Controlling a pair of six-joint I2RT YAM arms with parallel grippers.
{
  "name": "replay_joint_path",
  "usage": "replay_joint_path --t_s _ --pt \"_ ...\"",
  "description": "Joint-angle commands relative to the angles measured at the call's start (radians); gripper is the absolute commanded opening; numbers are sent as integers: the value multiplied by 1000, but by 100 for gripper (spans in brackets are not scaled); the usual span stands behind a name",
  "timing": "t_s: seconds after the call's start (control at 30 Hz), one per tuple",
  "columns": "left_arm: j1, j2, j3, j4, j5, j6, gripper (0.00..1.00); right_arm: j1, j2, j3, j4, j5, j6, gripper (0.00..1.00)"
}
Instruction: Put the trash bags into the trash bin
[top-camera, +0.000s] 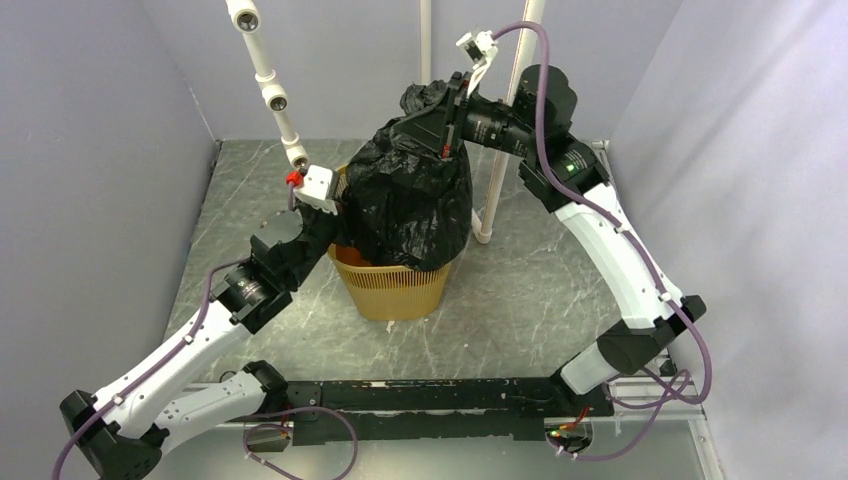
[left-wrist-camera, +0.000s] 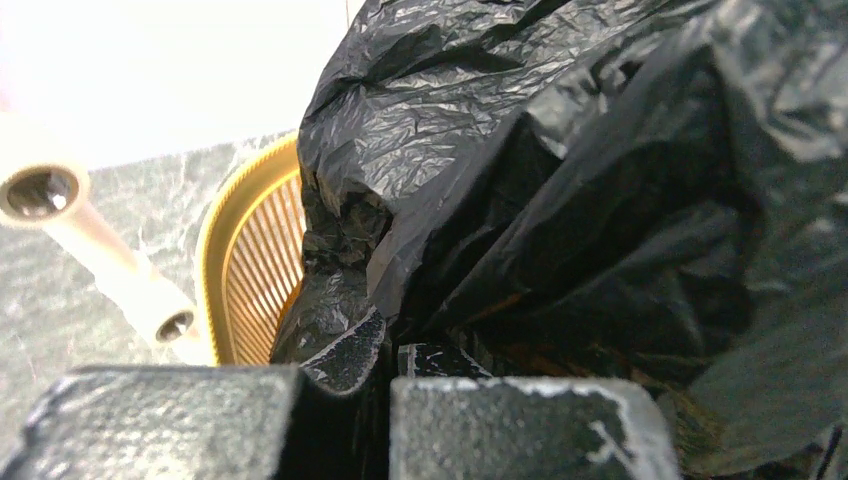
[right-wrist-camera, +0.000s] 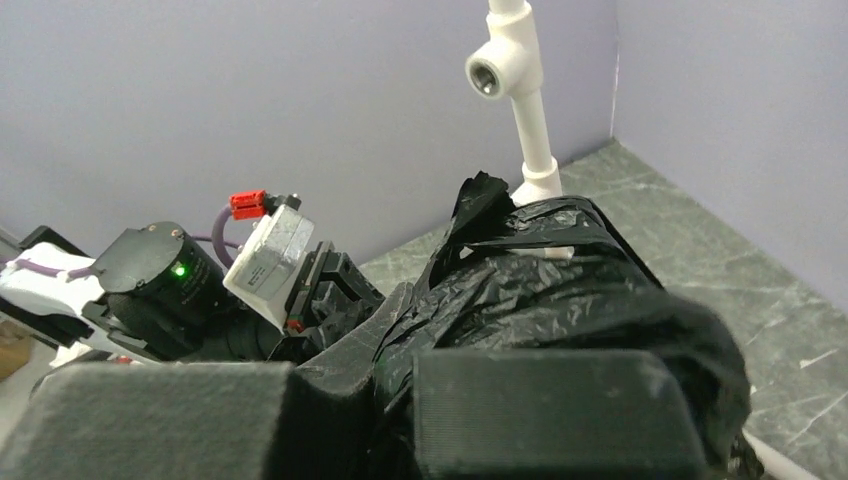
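On the grey marbled table (top-camera: 540, 300), mid-back, your bag (top-camera: 410, 200) is the biggest item: black, crinkled, draped over the bin (top-camera: 395, 285). It covers most of the rim, and its top rises to a peak above. The bin stands upright, orange and slatted, with its near wall and part of the left rim bare. Your right gripper (top-camera: 443, 122) is up high at that peak, jaws pinched narrow on a fold of bag. Your left gripper (left-wrist-camera: 388, 358) sits low at the bin's left rim, jaws closed tight with bag film between the tips. A white pipe (top-camera: 265, 70) leans in just beside the left wrist.
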Motion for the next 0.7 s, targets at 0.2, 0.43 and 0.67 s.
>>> replay_joint_path --t_s 0.2,0.43,0.67 --pt "34 -57 -29 -73 70 -129 33 5 75 69 -67 20 -11 6" --pt "34 -105 37 -136 134 -105 70 48 164 203 -174 46 -83 7" --pt "35 -171 109 -280 52 -94 80 99 351 550 -386 -18 -195 9"
